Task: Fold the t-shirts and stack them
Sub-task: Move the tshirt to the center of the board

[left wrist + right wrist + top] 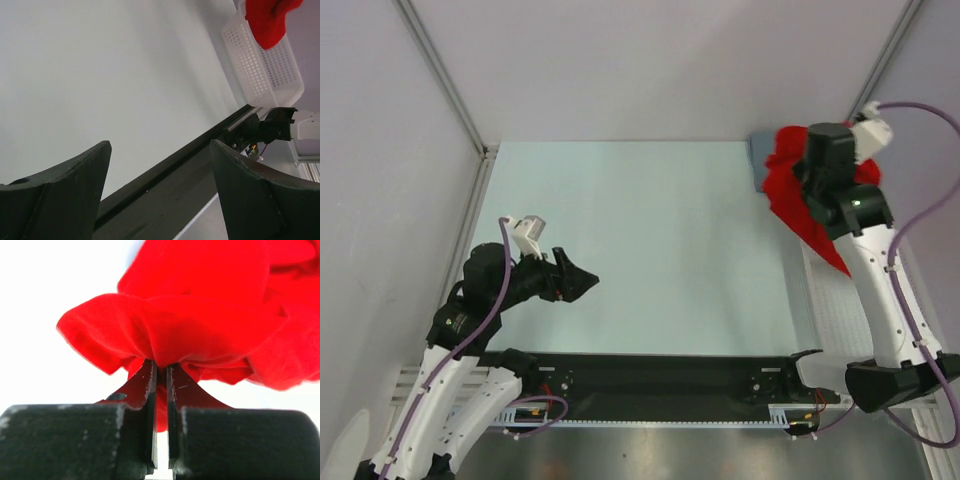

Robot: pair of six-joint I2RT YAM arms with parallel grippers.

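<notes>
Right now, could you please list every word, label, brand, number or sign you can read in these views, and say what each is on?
No text can be read in any view.
The red t-shirt: plain cloth, no label showing.
The white mesh basket: no marking visible.
The black rail at the table's near edge: nothing legible.

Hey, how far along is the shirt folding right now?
Done: the blue shirt looks folded, lying at the table's far right corner. In hand: the right end effector is shut on the red shirt, which hangs bunched above the basket. Left: the red shirt is not yet spread, folded or stacked on the blue one. The left end effector is open and empty.
</notes>
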